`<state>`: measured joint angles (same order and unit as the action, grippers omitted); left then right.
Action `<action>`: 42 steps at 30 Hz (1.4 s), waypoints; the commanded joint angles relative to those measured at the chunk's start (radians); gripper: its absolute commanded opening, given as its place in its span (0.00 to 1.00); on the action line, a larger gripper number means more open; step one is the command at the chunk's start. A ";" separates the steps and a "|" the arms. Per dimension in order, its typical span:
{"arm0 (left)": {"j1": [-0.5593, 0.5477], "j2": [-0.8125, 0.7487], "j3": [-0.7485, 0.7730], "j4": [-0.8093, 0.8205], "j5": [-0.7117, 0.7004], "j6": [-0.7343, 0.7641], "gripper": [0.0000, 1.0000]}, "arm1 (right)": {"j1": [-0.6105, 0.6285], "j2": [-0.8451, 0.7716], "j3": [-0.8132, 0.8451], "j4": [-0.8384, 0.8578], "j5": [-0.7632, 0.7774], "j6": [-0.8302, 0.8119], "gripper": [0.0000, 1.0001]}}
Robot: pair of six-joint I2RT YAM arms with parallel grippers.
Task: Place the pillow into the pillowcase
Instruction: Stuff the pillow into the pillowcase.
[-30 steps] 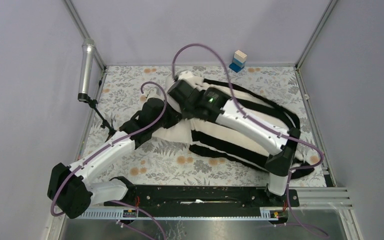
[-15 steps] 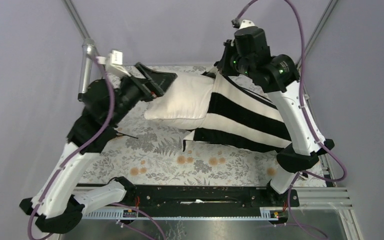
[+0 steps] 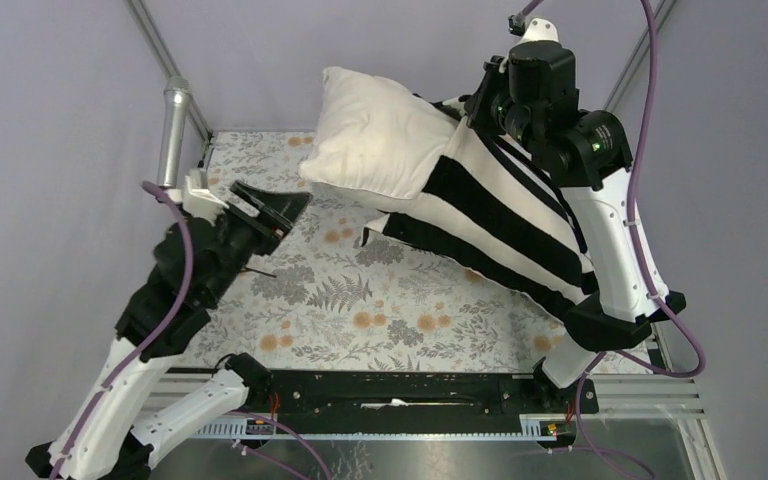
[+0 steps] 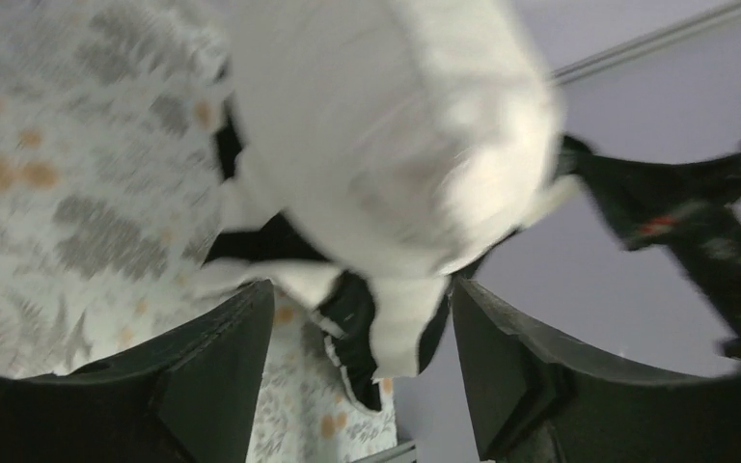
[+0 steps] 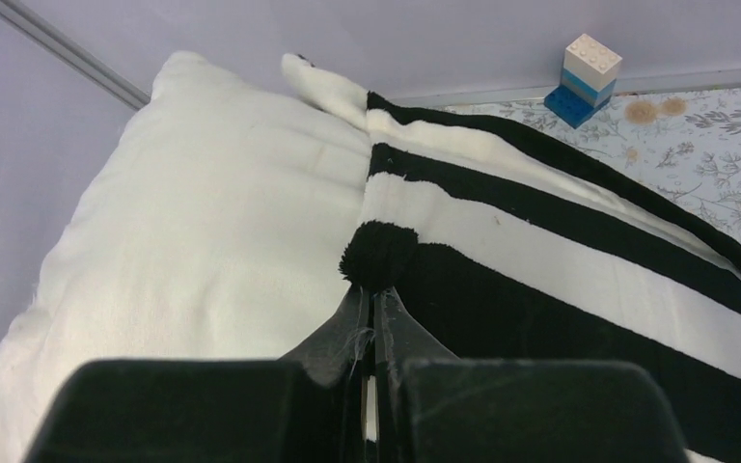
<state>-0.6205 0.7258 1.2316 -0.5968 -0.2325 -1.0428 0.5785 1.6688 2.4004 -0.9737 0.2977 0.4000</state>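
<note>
**Right gripper (image 3: 480, 108) pinched together on the mouth edge of the limp black-and-white striped fabric pillowcase (image 3: 505, 215), held high.**
Plump cream rectangular fabric pillow (image 3: 375, 135): right end inside the case, other end jutting out left, aloft over the floral-printed tabletop (image 3: 360, 300). Left gripper (image 3: 278, 208): jaws apart, empty, below the pillow's free end.

Table top (image 3: 340, 300) wholly covered in floral print: grey leaves, orange blooms. Small block stack (image 5: 584, 82), white over blue, stands on print at far edge, by back wall. Striped pillowcase (image 3: 500, 220) hangs above right half; lower end droops toward print at right side, contact unclear. Black rail (image 3: 400, 385) runs along near edge.
</note>
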 commanded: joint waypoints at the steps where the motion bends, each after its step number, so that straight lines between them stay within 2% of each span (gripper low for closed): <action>1: 0.008 -0.034 -0.182 0.053 -0.004 -0.167 0.67 | -0.004 -0.084 0.095 0.252 0.049 -0.019 0.00; 4: 0.055 -0.015 -0.296 0.150 0.106 -0.224 0.66 | -0.005 -0.092 0.115 0.253 0.068 -0.034 0.00; 6: 0.123 0.005 -0.386 0.261 0.232 -0.267 0.64 | -0.004 -0.104 0.124 0.252 0.083 -0.047 0.00; 10: 0.224 0.077 -0.585 0.592 0.443 -0.391 0.63 | -0.004 -0.136 0.118 0.254 0.098 -0.054 0.00; 13: 0.228 0.185 -0.662 0.853 0.535 -0.454 0.68 | -0.004 -0.167 0.083 0.265 0.082 -0.050 0.00; 15: 0.226 0.264 -0.697 1.058 0.580 -0.500 0.73 | -0.005 -0.203 0.033 0.288 0.068 -0.043 0.00; 19: 0.212 0.394 -0.753 1.367 0.621 -0.638 0.78 | -0.004 -0.272 -0.039 0.333 0.068 -0.043 0.00; 22: 0.178 0.498 -0.794 1.635 0.603 -0.774 0.79 | -0.004 -0.295 -0.042 0.333 0.077 -0.044 0.00; 26: 0.089 0.669 -0.776 1.921 0.587 -0.917 0.79 | -0.005 -0.309 -0.037 0.334 0.091 -0.046 0.00; 29: 0.009 0.756 -0.767 2.026 0.546 -0.980 0.79 | -0.004 -0.313 -0.030 0.334 0.096 -0.048 0.00; 34: -0.088 0.816 -0.770 2.106 0.466 -1.022 0.79 | -0.004 -0.313 -0.025 0.334 0.100 -0.049 0.00; 42: -0.180 0.885 -0.722 2.186 0.372 -1.046 0.77 | -0.003 -0.304 -0.022 0.334 0.085 -0.036 0.00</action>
<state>-0.7742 1.5970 0.4553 1.4086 0.2142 -2.0678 0.5758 1.3960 2.3257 -0.9276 0.3737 0.3546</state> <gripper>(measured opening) 0.788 0.022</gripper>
